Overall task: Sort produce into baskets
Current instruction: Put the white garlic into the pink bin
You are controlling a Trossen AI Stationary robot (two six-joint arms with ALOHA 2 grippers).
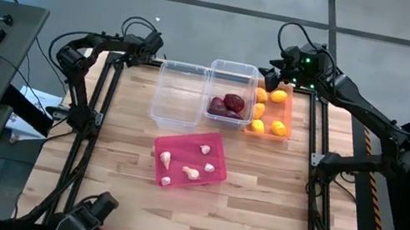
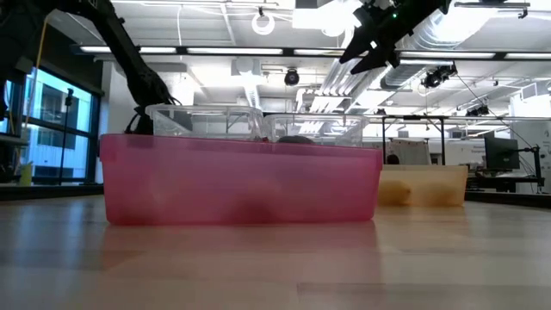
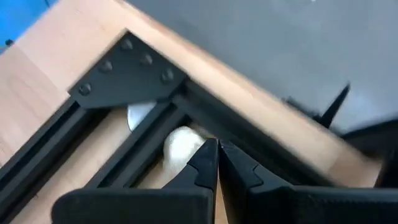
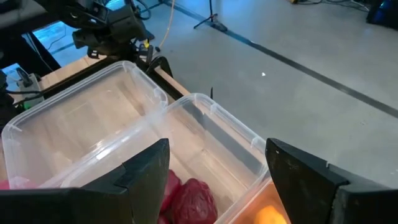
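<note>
Pink bin [image 2: 241, 181] fills the low view's foreground on the desk [image 2: 275, 267], with 2 clear bins behind it and the orange bin [image 2: 422, 185] farther right; the right claw [image 2: 370, 47] hangs high above them.

From above, the pink bin [image 1: 189, 160] holds 5 garlic bulbs [image 1: 190, 173]. Beyond it sit an empty clear bin [image 1: 180, 92], a clear bin with red onions [image 1: 228, 105], and the orange bin [image 1: 283, 116] with lemons [image 1: 268, 127]. Right claw [image 1: 272, 78] hovers over the orange bin's far end; left claw [image 1: 153, 45] is at the desk's far-left corner.

Left wrist: claw [image 3: 217, 163] closed, empty, over the corner bracket [image 3: 127, 78].

Right wrist: claw [image 4: 214, 180] partly open, empty, above the onions [image 4: 189, 198].
</note>
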